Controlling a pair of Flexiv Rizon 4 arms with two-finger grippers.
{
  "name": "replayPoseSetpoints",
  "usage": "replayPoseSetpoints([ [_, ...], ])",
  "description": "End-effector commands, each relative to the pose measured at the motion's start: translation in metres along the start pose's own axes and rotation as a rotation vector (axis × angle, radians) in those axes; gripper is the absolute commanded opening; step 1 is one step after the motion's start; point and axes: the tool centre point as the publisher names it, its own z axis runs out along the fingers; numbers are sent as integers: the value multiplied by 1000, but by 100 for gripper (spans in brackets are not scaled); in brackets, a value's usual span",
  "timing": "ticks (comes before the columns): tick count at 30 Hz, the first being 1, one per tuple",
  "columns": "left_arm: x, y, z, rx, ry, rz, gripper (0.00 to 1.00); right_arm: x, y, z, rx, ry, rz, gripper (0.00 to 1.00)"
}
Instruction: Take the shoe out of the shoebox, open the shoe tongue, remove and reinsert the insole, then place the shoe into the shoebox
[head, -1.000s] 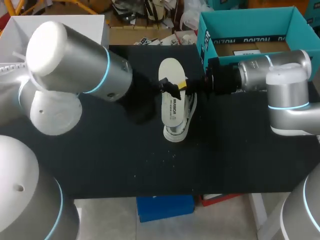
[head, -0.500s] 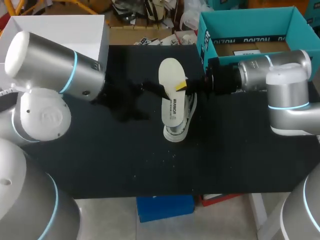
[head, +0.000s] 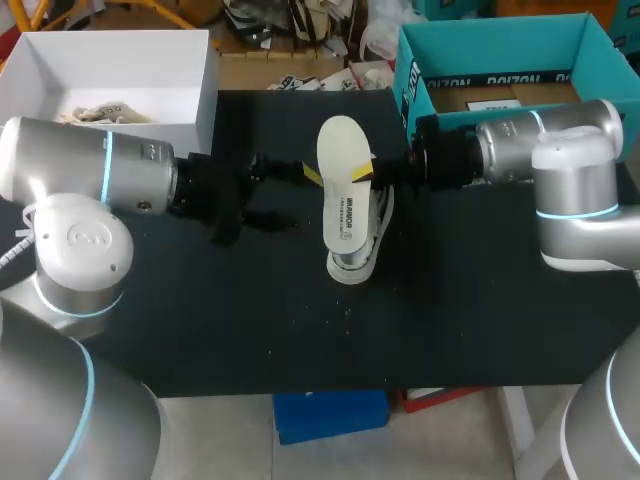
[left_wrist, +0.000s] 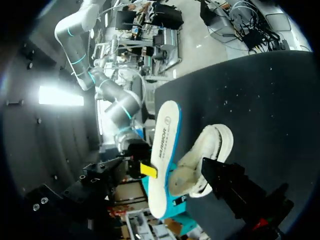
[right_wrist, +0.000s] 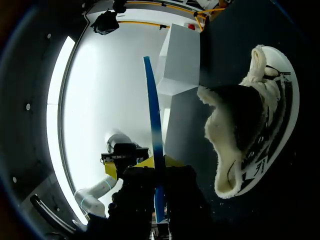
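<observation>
A white sneaker (head: 352, 248) lies on the black table (head: 200, 320), on its side in the right wrist view (right_wrist: 250, 125). Over it a white insole (head: 340, 190) with a blue underside is held up. My right gripper (head: 366, 172) is shut on the insole's right edge; in its own view the insole shows edge-on as a blue strip (right_wrist: 153, 135) running out from between the fingers. My left gripper (head: 298, 196) stands open just left of the insole, apart from it. From the left wrist, insole (left_wrist: 162, 155) and sneaker (left_wrist: 206, 159) lie ahead. The teal shoebox (head: 410, 75) stands at the back right.
A white open box (head: 200, 75) with crumpled paper inside sits at the back left, also showing in the right wrist view (right_wrist: 182, 65). Bare black tabletop stretches in front of the sneaker to the near edge.
My left arm has turned and shifted a little, its open gripper now beside the insole's left edge. The right gripper, insole and sneaker have stayed put.
</observation>
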Motion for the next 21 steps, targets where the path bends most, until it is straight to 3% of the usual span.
replayPoseSetpoints([
  [1,7,-7,5,-159,-395,42,100,0,1,1,1,-1,1,0],
  [9,13,10,15,-140,-520,-1,100,0,1,1,1,-1,1,0],
  [11,14,14,18,-134,-540,-6,88,0,1,1,1,-1,1,0],
  [13,13,17,21,-135,-557,0,92,0,1,1,1,-1,1,0],
  [17,10,23,26,-129,-574,19,79,0,1,1,1,-1,1,0],
  [20,7,28,31,-128,-566,45,78,0,1,1,1,-1,1,0],
  [21,6,29,32,-127,-566,49,74,0,1,1,1,-1,1,0],
])
